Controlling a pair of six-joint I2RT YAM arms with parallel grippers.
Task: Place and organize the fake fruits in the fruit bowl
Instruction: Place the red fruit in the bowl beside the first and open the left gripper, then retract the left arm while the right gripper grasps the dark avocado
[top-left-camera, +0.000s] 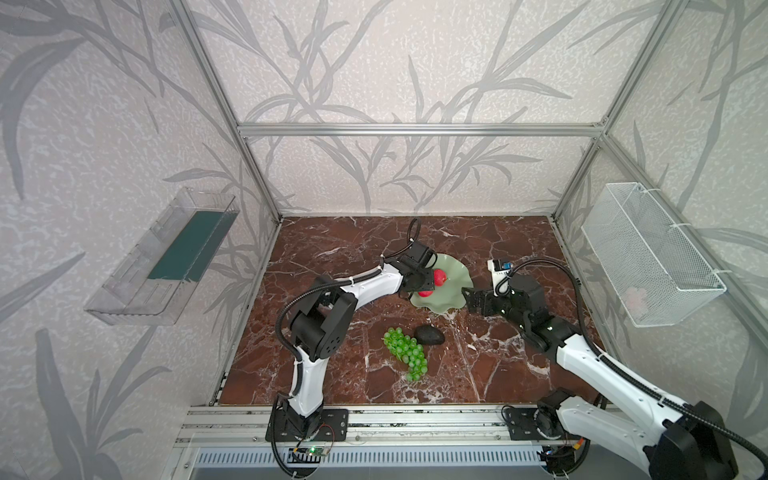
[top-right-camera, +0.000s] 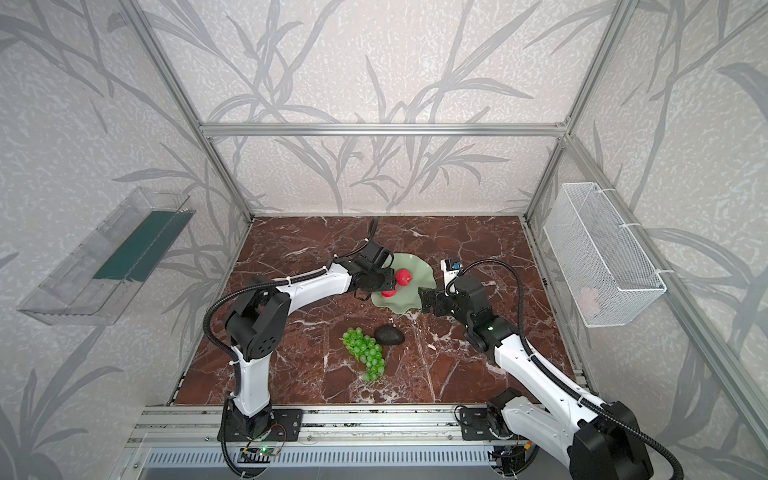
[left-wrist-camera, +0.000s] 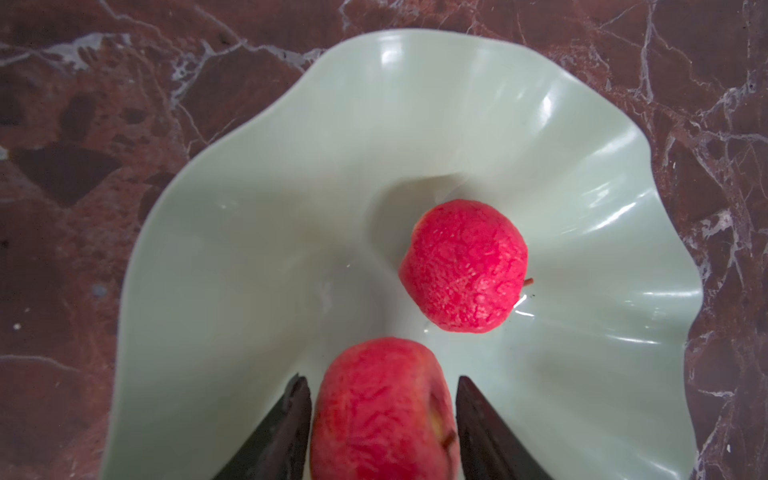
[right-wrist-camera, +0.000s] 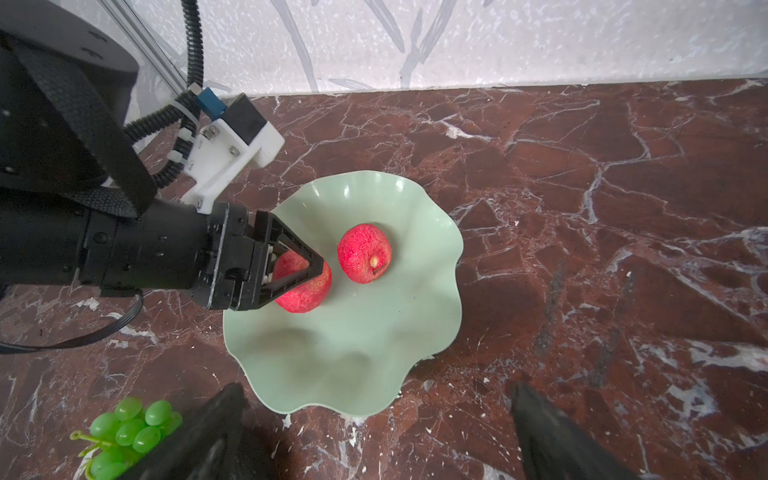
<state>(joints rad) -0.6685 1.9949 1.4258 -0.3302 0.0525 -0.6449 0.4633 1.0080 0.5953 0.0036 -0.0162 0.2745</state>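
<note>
The pale green fruit bowl (top-left-camera: 455, 272) (left-wrist-camera: 582, 145) sits on the marble table, in both top views. One red fruit (top-left-camera: 440, 276) (left-wrist-camera: 463, 266) (right-wrist-camera: 365, 253) lies free in it. A second red fruit (left-wrist-camera: 382, 411) (right-wrist-camera: 305, 291) rests in the bowl between the fingers of my left gripper (left-wrist-camera: 380, 380) (top-left-camera: 427, 287); the jaws stand slightly apart from it on both sides, open. The green grapes (top-left-camera: 405, 351) (right-wrist-camera: 129, 432) and the dark avocado (top-left-camera: 430, 334) lie on the table in front of the bowl. My right gripper (top-left-camera: 467, 299) (right-wrist-camera: 376, 392) hangs wide open and empty beside the bowl's right rim.
A white wire basket (top-left-camera: 652, 253) hangs on the right wall and a clear plastic tray (top-left-camera: 162, 257) on the left wall. Aluminium frame posts stand at the table's corners. The left arm's elbow (top-left-camera: 320, 328) rises left of the grapes.
</note>
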